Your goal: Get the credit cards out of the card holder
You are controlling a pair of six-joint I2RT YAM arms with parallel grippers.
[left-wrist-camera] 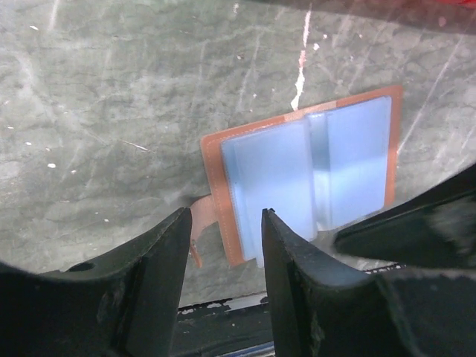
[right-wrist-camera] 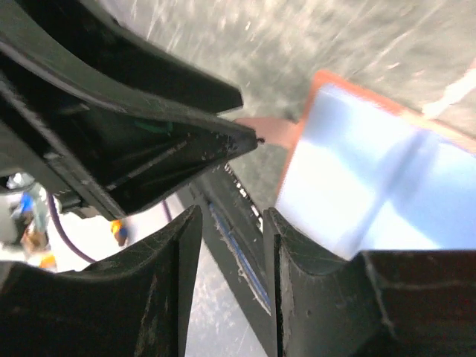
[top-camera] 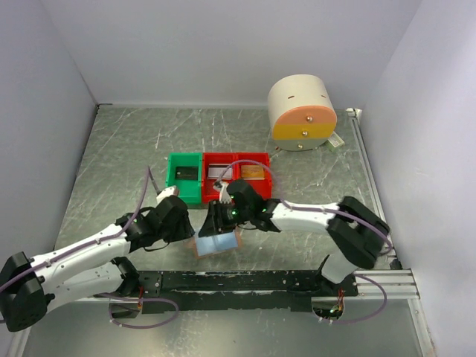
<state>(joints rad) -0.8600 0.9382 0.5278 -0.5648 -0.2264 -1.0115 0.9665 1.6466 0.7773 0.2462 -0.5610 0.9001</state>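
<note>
The card holder (top-camera: 216, 244) lies open and flat near the table's front edge, with a tan leather rim and pale blue lining facing up. In the left wrist view the card holder (left-wrist-camera: 305, 171) sits just beyond my left gripper (left-wrist-camera: 227, 223), which is open with nothing between its fingers. My right gripper (right-wrist-camera: 230, 219) is also open and empty, its right finger over the edge of the card holder (right-wrist-camera: 372, 178). A dark card (top-camera: 186, 173) lies in the green bin (top-camera: 172, 178). A silver card (top-camera: 219, 172) and a gold card (top-camera: 253, 172) lie in the red bin (top-camera: 238, 159).
Both bins stand side by side just behind the grippers. A big cream cylinder (top-camera: 301, 111) with an orange band stands at the back right. A black rail (top-camera: 245, 281) runs along the front edge, close to the card holder. White walls enclose the table.
</note>
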